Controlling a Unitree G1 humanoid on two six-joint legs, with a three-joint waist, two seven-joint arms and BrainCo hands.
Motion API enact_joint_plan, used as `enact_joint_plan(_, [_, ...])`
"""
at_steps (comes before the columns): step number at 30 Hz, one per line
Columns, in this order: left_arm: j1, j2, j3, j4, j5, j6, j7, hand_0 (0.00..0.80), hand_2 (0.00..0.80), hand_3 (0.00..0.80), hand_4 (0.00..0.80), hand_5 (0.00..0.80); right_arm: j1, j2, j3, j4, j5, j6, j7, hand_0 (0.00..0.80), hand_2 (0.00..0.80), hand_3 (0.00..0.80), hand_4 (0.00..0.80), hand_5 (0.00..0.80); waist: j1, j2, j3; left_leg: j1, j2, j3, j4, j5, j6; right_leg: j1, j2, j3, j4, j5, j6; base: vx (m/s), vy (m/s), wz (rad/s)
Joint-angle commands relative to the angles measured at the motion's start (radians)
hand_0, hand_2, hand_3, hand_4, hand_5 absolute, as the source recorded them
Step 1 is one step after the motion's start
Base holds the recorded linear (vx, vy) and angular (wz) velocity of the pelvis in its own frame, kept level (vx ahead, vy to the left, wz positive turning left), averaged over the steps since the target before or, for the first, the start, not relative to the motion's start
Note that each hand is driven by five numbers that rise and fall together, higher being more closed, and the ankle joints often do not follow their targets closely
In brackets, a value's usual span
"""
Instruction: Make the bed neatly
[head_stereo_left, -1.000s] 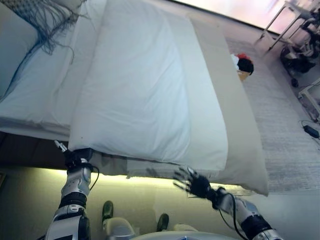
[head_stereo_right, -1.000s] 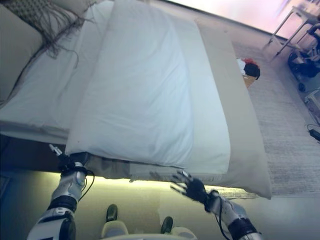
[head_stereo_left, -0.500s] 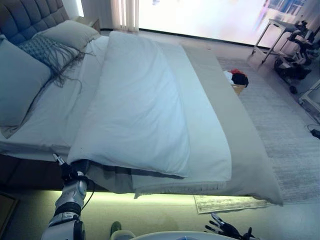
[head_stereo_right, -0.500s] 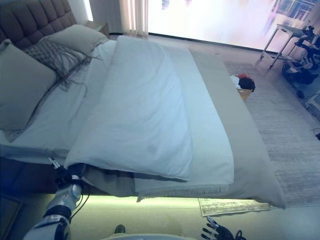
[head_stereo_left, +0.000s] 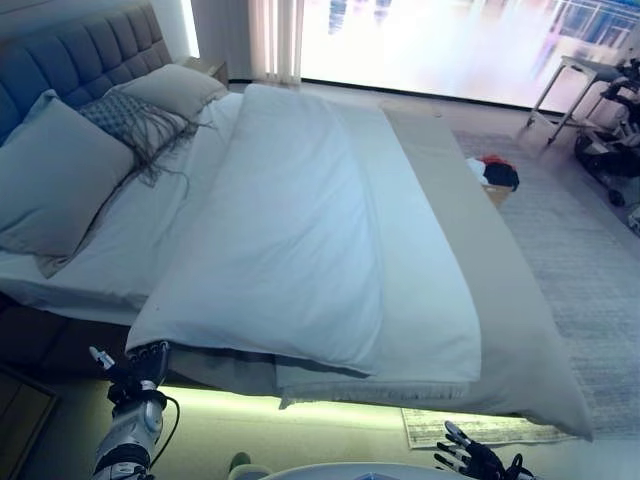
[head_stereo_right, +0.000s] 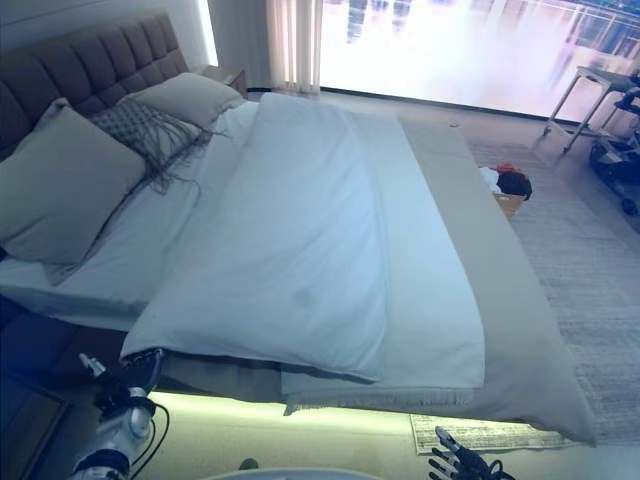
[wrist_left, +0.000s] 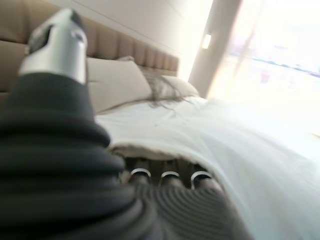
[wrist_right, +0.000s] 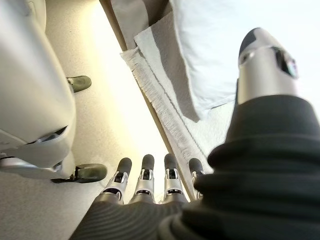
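Note:
A white duvet (head_stereo_left: 290, 230) lies folded lengthwise along the bed, over a grey-beige blanket (head_stereo_left: 510, 310) with a fringed near edge. Pillows (head_stereo_left: 55, 170) and a fringed throw (head_stereo_left: 135, 115) lie at the headboard end. My left hand (head_stereo_left: 140, 368) is at the duvet's near-left corner. In the left wrist view (wrist_left: 75, 165) its fingers curl under the duvet's edge and the thumb sticks out. My right hand (head_stereo_left: 472, 462) is low by the floor near the bed's near-right corner, open and empty, fingers straight in the right wrist view (wrist_right: 150, 200).
A basket of red and black clothes (head_stereo_left: 497, 175) stands on the grey rug (head_stereo_left: 590, 260) right of the bed. Table legs and equipment (head_stereo_left: 600, 110) are at the far right. A tufted headboard (head_stereo_left: 70, 60) is at the left. A small mat (head_stereo_left: 480, 428) lies by the bed's near edge.
The camera has moved and now shows the whole bed. My right hand has dropped from the bed's near edge to low by the floor. My left hand stays at the duvet corner.

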Motion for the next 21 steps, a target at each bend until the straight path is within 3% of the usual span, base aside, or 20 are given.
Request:
enact_joint_plan(1, [0.011,0.193,0.243,-0.001,-0.105,-0.116,-0.160,0.000,0.000,0.000,0.000,0.000,-0.040,-0.031,-0.020,0.079,0.000,-0.032,-0.001,0.000,0.000,0.000,0.000,0.000,0.122,-0.005,-0.009,-0.006,-0.042,-0.048,0.006,-0.085,0.026,0.037,-0.127,-0.043,0.048,-0.058,0.063,-0.015,0.029,0.07])
enact_joint_plan(14, [0.104,0.508,0.465,0.079,-0.105,-0.175,-0.065,0.000,0.000,0.000,0.000,0.000,-0.032,-0.079,-0.034,0.103,0.069,-0.053,0.001,0.000,0.000,0.000,0.000,0.000,0.179,0.023,-0.007,-0.030,-0.058,-0.089,0.006,-0.071,0.025,0.038,-0.127,-0.084,0.046,-0.057,0.062,-0.049,0.045,-0.10])
enact_joint_plan(21, [0.157,0.568,0.527,0.146,-0.105,-0.146,-0.020,0.000,0.000,0.000,0.000,0.000,-0.025,-0.128,-0.081,0.142,0.072,-0.047,0.011,0.000,0.000,0.000,0.000,0.000,0.206,0.024,-0.001,-0.044,-0.070,-0.114,0.006,-0.071,0.028,0.040,-0.130,-0.107,0.045,-0.058,0.063,-0.055,0.056,-0.05])
